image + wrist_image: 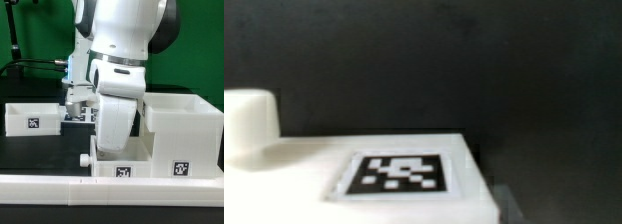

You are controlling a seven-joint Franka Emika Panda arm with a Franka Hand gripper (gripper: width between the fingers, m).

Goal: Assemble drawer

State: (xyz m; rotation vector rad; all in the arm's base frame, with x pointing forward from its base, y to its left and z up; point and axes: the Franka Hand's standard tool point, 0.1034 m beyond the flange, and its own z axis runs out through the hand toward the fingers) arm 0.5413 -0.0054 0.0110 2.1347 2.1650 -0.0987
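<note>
**Ana:** Looking at the drawer parts from my desk. Where are you seeing them?

**Me:** I'm seeing the housing (185, 128) standing at the exterior view's right, boxy and open. The middle tray (120, 170) is sitting just beside it, with its round knob (85, 160) pointing toward the exterior view's left. The second tray (28, 120) is lying well apart at the exterior view's left. All three are resting on the black table (45, 155), behind the long low rail (60, 188).

**Ana:** And the gripper?

**Me:** The gripper (112, 145) is hanging low over the middle tray, but the arm's own casing is covering the fingers. I'm not able to tell whether they're apart or together. The wrist view is only giving me a blurred white face carrying a tag (399, 172), plus a white block at the picture's edge.

**Ana:** How are you expecting the parts to handle?

**Me:** I'm judging them as moulded white plastic, so light, stiff and smooth-walled, and probably a little slippery under the pads. As hollow shells, they're likely to skate across the table if I'm nudging them sideways.

**Ana:** So where are you taking hold?

**Me:** I'm favouring one upright wall of a tray, pinched near the middle of its length so it isn't twisting, rather than the knob. The housing is looking too wide to span, so I'm planning on a wall edge there too.
</note>
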